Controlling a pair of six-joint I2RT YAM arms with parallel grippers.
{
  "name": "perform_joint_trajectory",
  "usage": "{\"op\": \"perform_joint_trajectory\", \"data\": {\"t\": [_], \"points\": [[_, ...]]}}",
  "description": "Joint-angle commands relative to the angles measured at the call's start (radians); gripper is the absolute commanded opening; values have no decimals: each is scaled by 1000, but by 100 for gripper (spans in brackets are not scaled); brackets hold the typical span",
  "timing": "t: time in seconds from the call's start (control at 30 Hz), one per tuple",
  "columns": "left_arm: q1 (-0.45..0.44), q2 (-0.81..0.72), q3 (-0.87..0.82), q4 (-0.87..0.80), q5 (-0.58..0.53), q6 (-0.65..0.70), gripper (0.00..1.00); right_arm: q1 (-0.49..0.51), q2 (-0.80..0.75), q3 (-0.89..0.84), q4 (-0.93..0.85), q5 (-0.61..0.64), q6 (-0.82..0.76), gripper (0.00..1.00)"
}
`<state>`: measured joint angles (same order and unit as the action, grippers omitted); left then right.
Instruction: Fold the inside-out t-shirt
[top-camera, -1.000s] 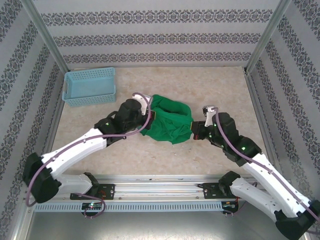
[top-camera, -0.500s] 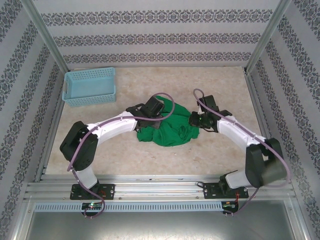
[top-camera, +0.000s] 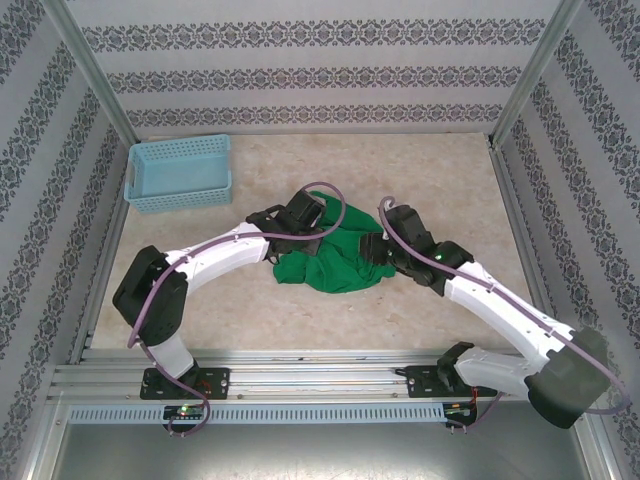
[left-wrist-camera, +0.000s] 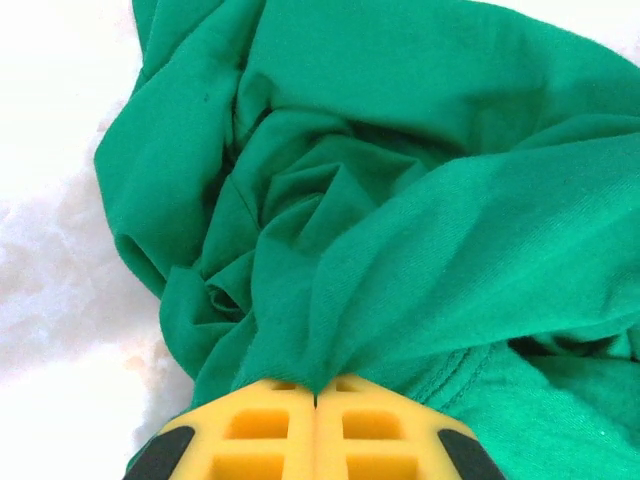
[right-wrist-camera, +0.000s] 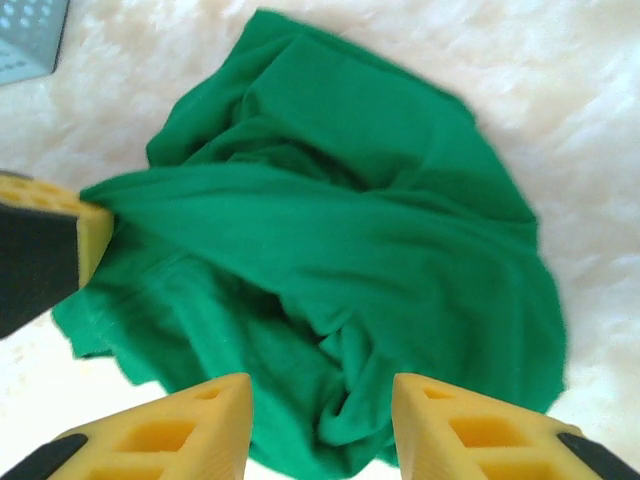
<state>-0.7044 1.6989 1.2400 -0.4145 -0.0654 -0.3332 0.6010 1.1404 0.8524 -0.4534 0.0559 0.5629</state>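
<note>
- The marbled table (top-camera: 420, 170) carries everything.
- The inside-out t-shirt (top-camera: 335, 262) lies bunched in a rumpled green heap at mid-table, between the two arms (one fold is drawn taut toward the left arm).
- The light blue basket (top-camera: 180, 172) sits in the far left corner, well apart from the cloth.
- The left gripper (left-wrist-camera: 315, 402) is clenched on a fold of the shirt, pads pressed together.
- The right gripper (right-wrist-camera: 320, 390) hangs over the heap's right side, jaws apart, grasping nothing.
</note>
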Motion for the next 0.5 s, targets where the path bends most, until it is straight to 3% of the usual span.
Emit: {"op": "perform_joint_trajectory", "data": {"t": [0.0, 0.3, 0.47], "points": [[10, -44, -22, 31, 8, -24, 0, 8, 104, -55, 47, -76, 108, 40], [12, -73, -43, 32, 19, -32, 0, -28, 305, 10, 86, 2, 108, 36], [11, -71, -49, 40, 28, -40, 0, -43, 386, 46, 64, 51, 99, 27]]}}
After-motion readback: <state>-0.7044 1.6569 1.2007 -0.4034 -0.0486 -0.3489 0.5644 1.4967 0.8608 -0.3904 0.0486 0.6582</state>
